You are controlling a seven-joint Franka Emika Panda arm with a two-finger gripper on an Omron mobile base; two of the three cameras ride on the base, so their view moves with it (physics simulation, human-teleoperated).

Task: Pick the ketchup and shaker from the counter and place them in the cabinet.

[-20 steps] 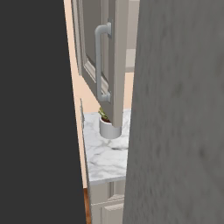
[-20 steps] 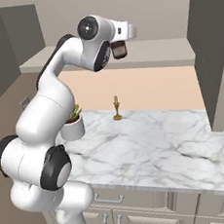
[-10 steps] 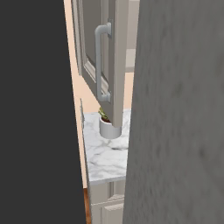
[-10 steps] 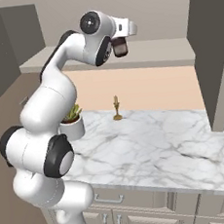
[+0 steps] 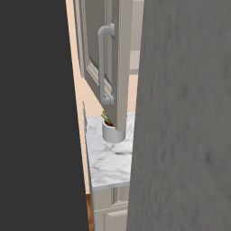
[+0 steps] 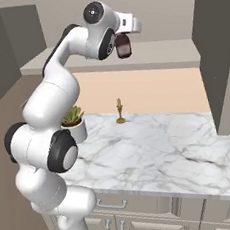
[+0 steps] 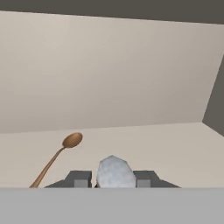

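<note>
Gripping a faceted grey-capped, dark-bodied shaker [image 7: 114, 171], perhaps glass, the hand [image 7: 113, 178] faces a smooth beige cabinet [image 7: 109, 78].

This is a rendered home kitchen. A white marble bench [image 6: 161, 152] with grey veining runs along a peach wall [image 6: 154, 90], with pale panelled base cabinets [image 6: 149, 226] and metal pulls below it. Above hangs an open wall cabinet [image 6: 131, 55] with a beige shelf; its grey door [image 5: 101, 58] carries a curved bar handle [image 5: 104, 63]. Homely things stand about: a potted plant [image 6: 73, 122] in a white pot, a small brass candlestick [image 6: 119, 111], and a wooden spoon [image 7: 57, 159] lying on the cabinet shelf.
</note>
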